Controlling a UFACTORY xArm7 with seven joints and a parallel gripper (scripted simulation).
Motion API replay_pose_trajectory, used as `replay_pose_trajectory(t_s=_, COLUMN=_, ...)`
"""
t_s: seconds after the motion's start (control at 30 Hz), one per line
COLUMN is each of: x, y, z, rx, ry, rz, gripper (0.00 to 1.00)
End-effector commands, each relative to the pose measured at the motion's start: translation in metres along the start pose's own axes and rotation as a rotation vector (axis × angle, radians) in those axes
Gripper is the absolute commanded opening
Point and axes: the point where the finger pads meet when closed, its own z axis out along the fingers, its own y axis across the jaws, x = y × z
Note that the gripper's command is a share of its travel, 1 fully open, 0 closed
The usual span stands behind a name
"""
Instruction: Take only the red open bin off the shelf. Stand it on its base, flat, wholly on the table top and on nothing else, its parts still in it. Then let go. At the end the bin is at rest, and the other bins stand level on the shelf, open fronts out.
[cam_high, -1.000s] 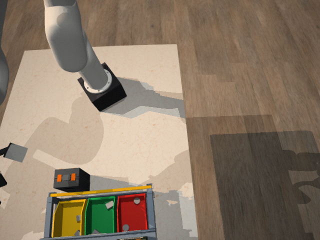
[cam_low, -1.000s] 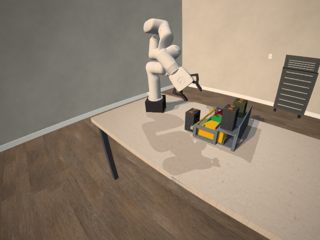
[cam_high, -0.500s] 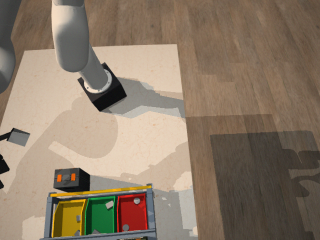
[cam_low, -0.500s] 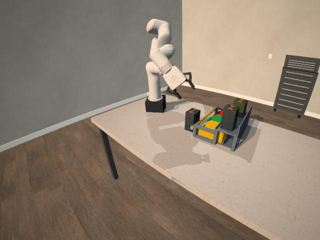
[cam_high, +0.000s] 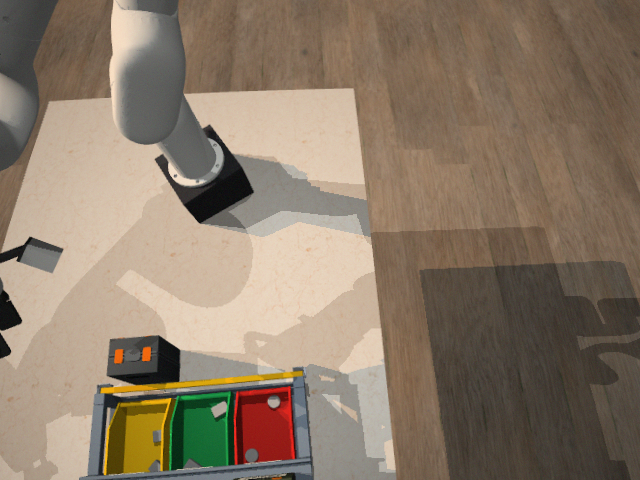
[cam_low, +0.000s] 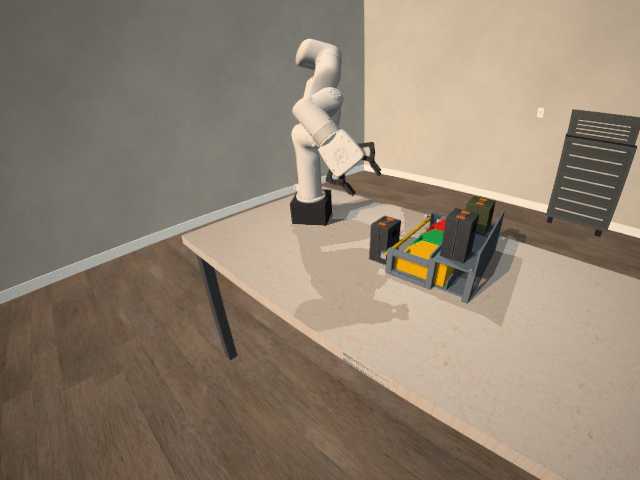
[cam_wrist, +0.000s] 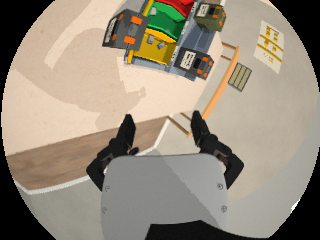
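The red open bin stands in the shelf, at the right end of the row in the top view. Two round grey parts show in it. The green bin is beside it, and the yellow bin is at the other end; both hold grey parts. My gripper is open and empty, in the air well away from the bins. In the top view it is mostly cut off at the left edge.
A yellow rail runs along the shelf's front. A dark case stands on the table top before the yellow bin's end. Another dark case and an olive case stand on the shelf's rear upper part.
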Motion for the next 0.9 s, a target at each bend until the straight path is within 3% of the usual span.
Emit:
replay_pose_trajectory(t_s=0.0, x=-0.0026, y=0.0045, z=0.0017, rx=-0.001, ry=-0.002, rz=-0.002, gripper=1.00)
replay_pose_trajectory(t_s=0.87, x=-0.0050, y=0.0080, z=0.0058, rx=-0.001, ry=-0.002, rz=-0.002, gripper=1.00)
